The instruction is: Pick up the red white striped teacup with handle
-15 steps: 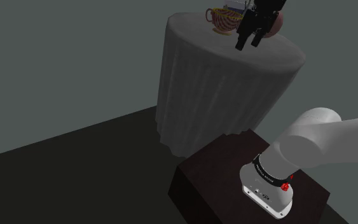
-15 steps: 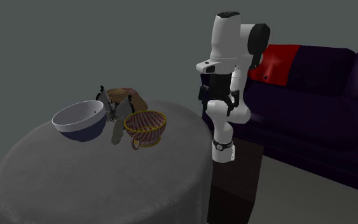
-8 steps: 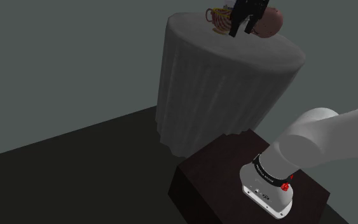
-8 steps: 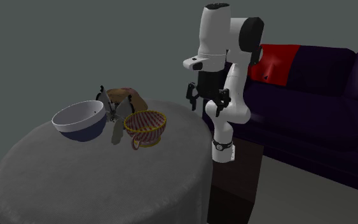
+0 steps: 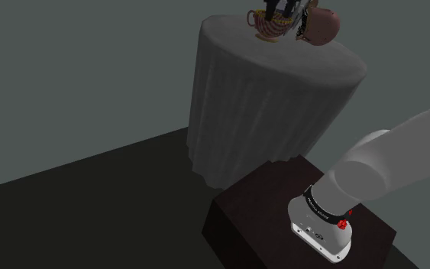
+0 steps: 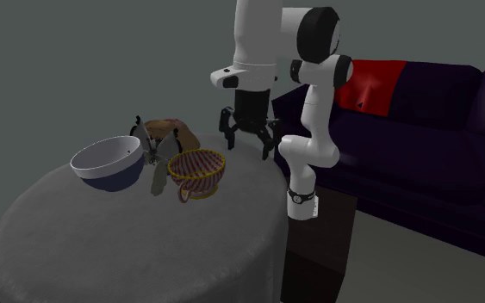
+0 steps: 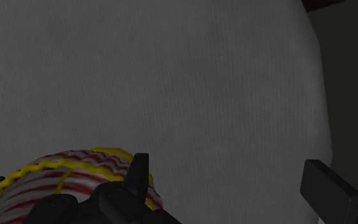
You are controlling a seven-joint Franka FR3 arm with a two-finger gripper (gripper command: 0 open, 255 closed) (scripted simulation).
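Fingers (image 7: 139,173) stand wide apart and hold nothing. During the last second the arm (image 6: 316,103) has swung across until it is above the round table (image 6: 102,250). The gripper (image 6: 247,142) now hangs near the red and white striped teacup (image 6: 199,169), which has not moved. The teacup lies beside one finger, outside the gap. I judge that a small sideways shift and a descent remain.

High behind stand (image 5: 251,214), looking down at far table (image 5: 274,76); across same table, near, facing arm (image 6: 311,112); wrist close above it.
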